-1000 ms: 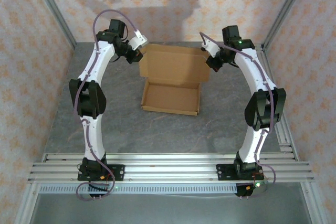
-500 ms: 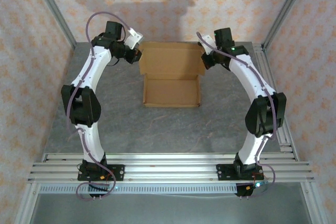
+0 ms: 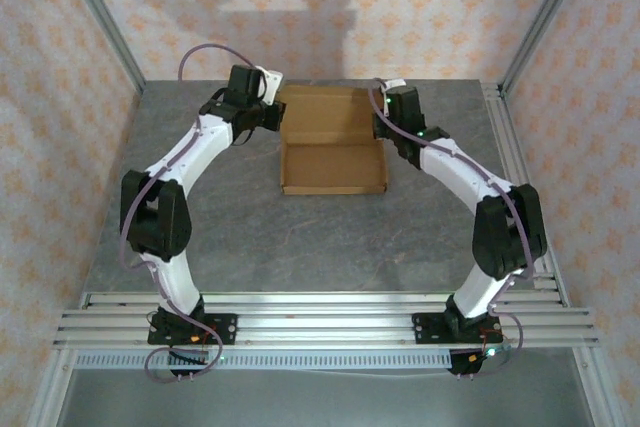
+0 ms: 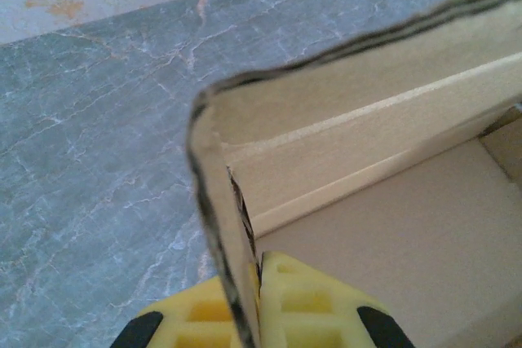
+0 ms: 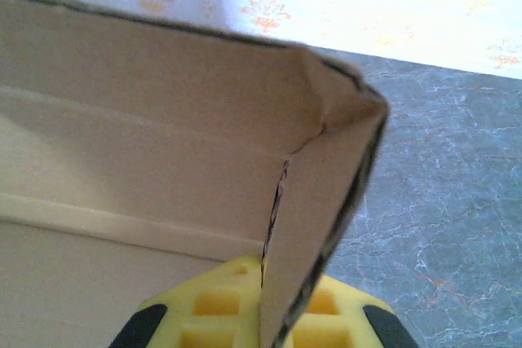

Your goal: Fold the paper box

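Note:
The paper box (image 3: 333, 152) is plain brown cardboard, lying open on the grey table (image 3: 300, 237), with its shallow tray toward me and its lid rising behind. My left gripper (image 3: 272, 117) is at the box's left rear corner. In the left wrist view the left gripper (image 4: 249, 303) is shut on the upright side wall of the box (image 4: 391, 226). My right gripper (image 3: 385, 129) is at the right rear corner. In the right wrist view the right gripper (image 5: 281, 307) is shut on the opposite side flap of the box (image 5: 147, 144).
Patterned walls close in the table at the back and sides. Aluminium rails (image 3: 320, 312) run along the near edge by the arm bases, and another rail (image 3: 520, 177) runs down the right side. Bare grey table lies in front of the box.
Both grippers have swung inward along the box's sides. The lid has tilted up further, and the box has straightened and shifted slightly right.

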